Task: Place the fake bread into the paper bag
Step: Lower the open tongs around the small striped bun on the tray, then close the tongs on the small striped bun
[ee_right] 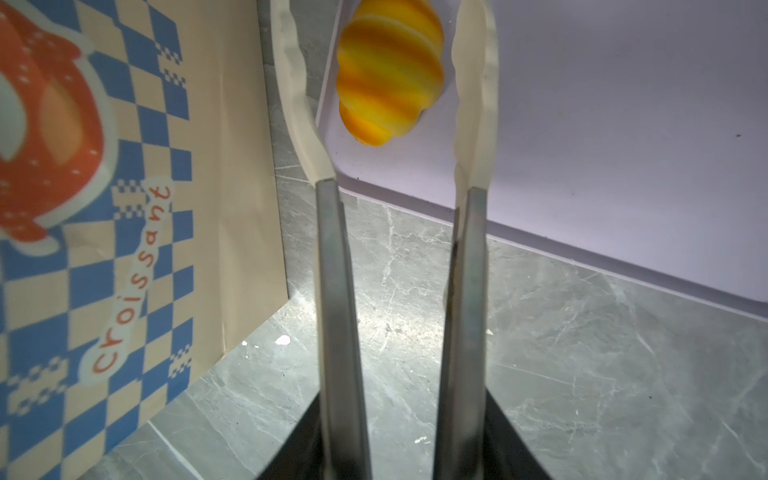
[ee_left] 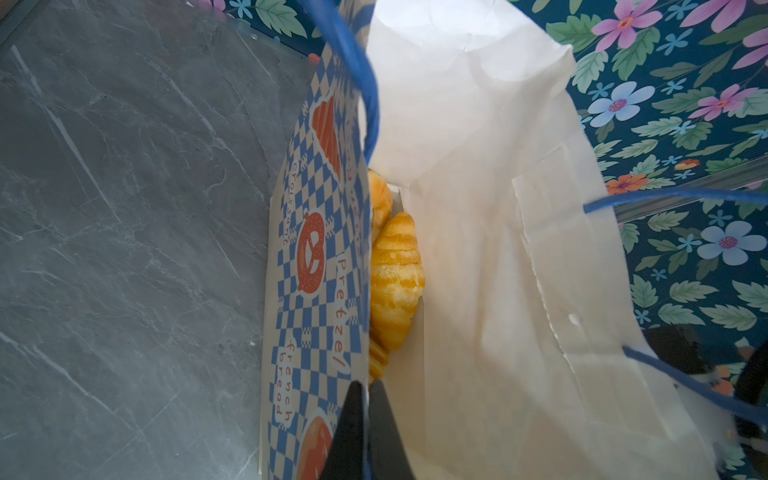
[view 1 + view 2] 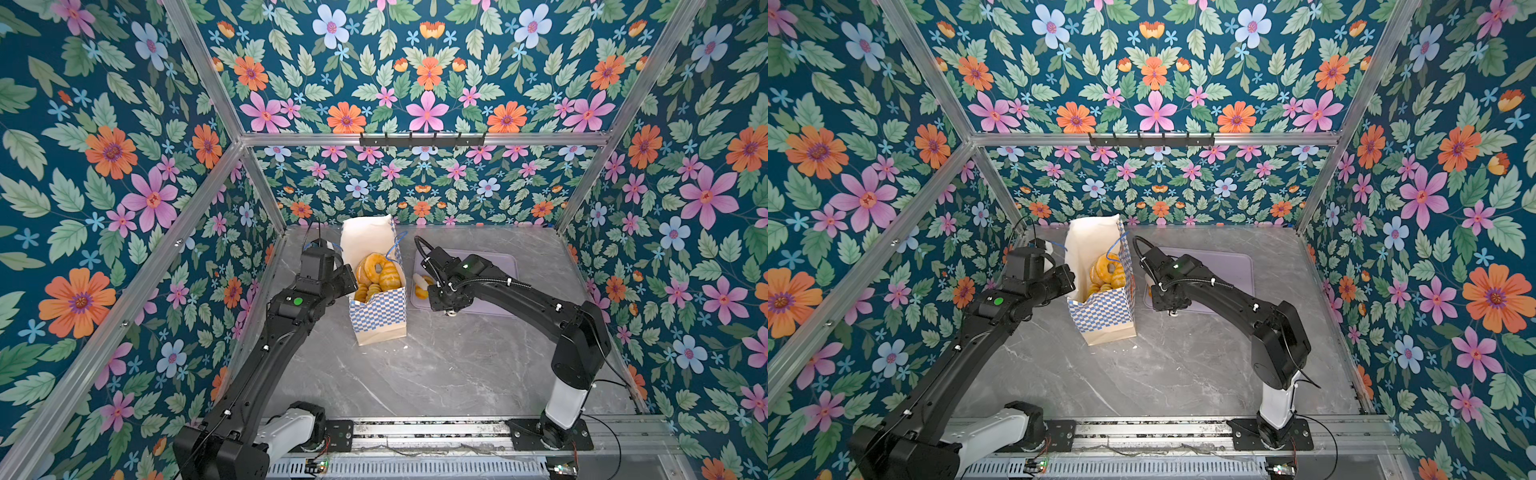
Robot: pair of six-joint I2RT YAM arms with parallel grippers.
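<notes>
The paper bag (image 3: 380, 316) stands upright at mid-table, cream with a blue checkered band. Several pieces of fake bread fill it, a ring (image 3: 376, 266) on top and a croissant (image 2: 395, 278) against its wall. My left gripper (image 2: 368, 390) is shut on the bag's rim at its left side and holds the mouth wide. My right gripper (image 1: 401, 415) is shut on metal tongs (image 1: 332, 257) with pale tips. The tongs stand open on either side of one ridged fake bread (image 1: 388, 75), which lies on the lilac tray (image 1: 602, 145), and they do not touch it.
The lilac tray (image 3: 498, 266) lies flat just right of the bag, with the last bread (image 3: 422, 293) at its left edge. Blue cord handles (image 2: 357, 75) arch over the bag's mouth. Floral walls close in the grey marble table (image 3: 436, 374) at the back and on both sides.
</notes>
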